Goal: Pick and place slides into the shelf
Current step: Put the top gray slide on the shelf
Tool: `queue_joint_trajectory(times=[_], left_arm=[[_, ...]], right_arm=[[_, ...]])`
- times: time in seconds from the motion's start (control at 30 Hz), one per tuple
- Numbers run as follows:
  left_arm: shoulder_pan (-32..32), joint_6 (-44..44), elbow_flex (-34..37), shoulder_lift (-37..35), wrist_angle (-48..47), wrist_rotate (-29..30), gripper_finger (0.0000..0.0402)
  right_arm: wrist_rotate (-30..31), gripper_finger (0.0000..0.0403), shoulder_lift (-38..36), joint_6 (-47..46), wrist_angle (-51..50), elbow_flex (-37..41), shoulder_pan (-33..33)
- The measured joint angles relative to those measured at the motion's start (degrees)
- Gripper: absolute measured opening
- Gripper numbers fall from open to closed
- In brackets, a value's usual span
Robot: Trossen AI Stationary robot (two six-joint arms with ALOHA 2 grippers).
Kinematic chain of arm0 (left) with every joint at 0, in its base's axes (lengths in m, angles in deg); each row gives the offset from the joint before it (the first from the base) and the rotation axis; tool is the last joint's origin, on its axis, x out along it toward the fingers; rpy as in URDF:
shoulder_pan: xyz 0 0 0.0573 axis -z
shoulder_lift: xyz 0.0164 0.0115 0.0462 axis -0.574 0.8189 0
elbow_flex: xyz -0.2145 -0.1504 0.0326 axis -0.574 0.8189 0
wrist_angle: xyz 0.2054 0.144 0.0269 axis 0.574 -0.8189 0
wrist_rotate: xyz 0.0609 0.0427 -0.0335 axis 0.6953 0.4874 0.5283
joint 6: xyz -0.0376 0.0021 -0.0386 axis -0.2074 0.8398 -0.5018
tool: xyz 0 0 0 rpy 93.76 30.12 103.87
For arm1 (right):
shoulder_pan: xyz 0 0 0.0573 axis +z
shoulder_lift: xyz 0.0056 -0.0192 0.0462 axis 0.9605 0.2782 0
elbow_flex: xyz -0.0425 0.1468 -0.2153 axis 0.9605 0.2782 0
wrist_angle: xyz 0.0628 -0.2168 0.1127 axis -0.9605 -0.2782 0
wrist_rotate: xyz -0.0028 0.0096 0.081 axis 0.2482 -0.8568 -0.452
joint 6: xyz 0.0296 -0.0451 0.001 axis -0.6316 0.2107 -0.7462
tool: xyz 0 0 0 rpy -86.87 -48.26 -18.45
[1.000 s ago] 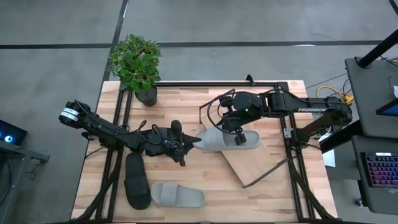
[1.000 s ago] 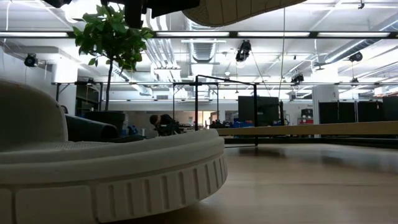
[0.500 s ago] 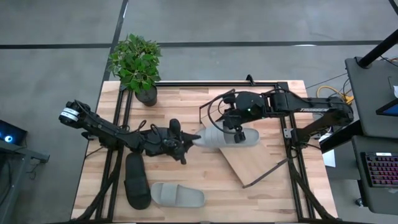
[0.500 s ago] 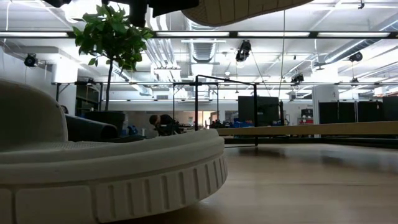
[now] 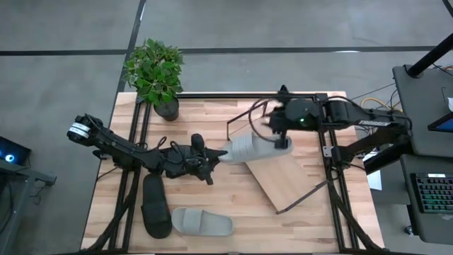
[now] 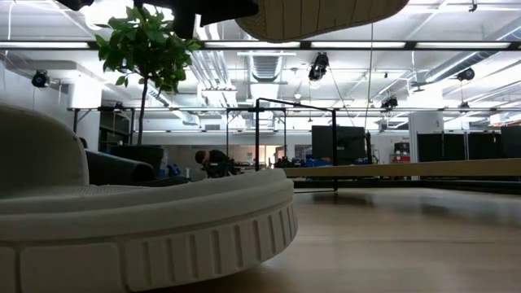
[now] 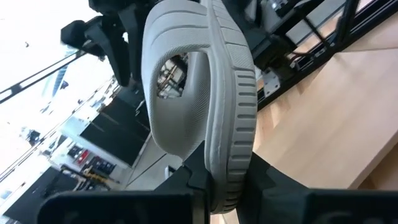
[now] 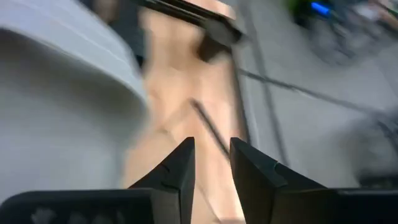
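Left arm: stretched high from the desk's left edge toward its centre; left tool [image 5: 209,161] clamped on the end of a grey slide [image 5: 248,147]. Right arm: reaching in from the right, far side; right tool [image 5: 282,129] parted, gripping nothing.

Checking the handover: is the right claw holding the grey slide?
No, the right claw is apart from the grey slide; the left claw grips it.

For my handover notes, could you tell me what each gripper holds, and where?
Left gripper pinches a grey slide by its sole edge; right gripper holds nothing.
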Motion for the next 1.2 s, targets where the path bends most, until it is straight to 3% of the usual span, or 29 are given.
queue_joint_trajectory(times=[0.3, 0.53, 0.7, 0.9, 1.2], left_arm=[[0.61, 0.02, 0.00, -0.01, 0.45, 3.11, 0.0017], [1.18, 0.47, -0.93, 2.02, 0.86, 5.23, 0.0016], [1.64, 5.77, -4.81, 7.82, 0.83, 10.83, 0.0016], [1.85, 14.07, -12.35, 17.05, 0.52, 23.44, 0.0016], [2.15, 18.39, -19.15, 25.04, 0.53, 28.23, 0.0016]], right_arm=[[13.05, 0.0093, -8.55, -19.67, -0.36, 0.00, 0.00], [12.84, 0.0093, -14.95, -26.48, -0.34, 1.76, 0.07], [11.80, 0.0093, -18.14, -28.61, -0.14, 6.84, 0.04], [11.69, 0.0093, -20.49, -31.62, 1.02, 13.82, 0.04], [11.04, 0.0093, -25.39, -31.36, 11.26, 25.21, 0.07]])
